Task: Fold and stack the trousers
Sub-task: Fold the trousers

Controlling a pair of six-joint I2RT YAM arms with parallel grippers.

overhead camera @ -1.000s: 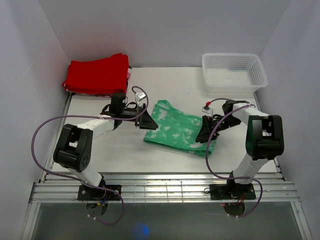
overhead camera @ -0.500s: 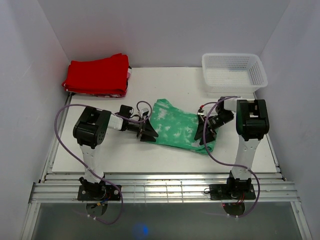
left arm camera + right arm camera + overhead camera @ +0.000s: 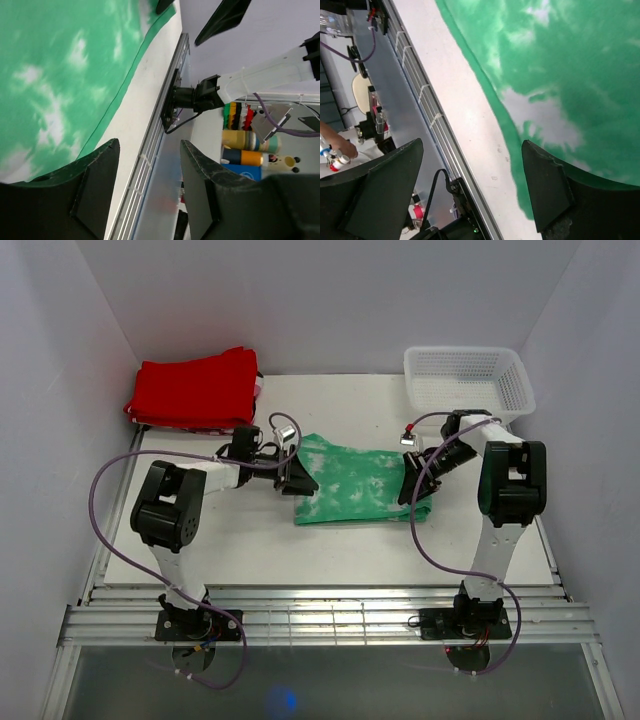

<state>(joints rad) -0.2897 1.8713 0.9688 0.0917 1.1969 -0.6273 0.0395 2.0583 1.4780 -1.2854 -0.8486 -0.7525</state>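
Observation:
The green trousers with white blotches (image 3: 355, 485) lie folded flat in a rough rectangle at the table's middle. My left gripper (image 3: 296, 478) is at their left edge, low over the table. In the left wrist view (image 3: 150, 145) its jaws are open with nothing between them, and the green fabric (image 3: 60, 75) lies beside one finger. My right gripper (image 3: 415, 485) is at the trousers' right edge. In the right wrist view (image 3: 470, 145) it is open and empty over bare table, with the trousers (image 3: 560, 60) beside one finger.
A folded plain red garment (image 3: 193, 390) lies at the back left corner. A white mesh basket (image 3: 467, 380) stands at the back right. White walls close in the table (image 3: 250, 540) on three sides; metal rails run along its near edge.
The trousers have turned from a slanted lie to square with the table edge. The right gripper has moved a little toward the back, both staying at the trousers' ends.

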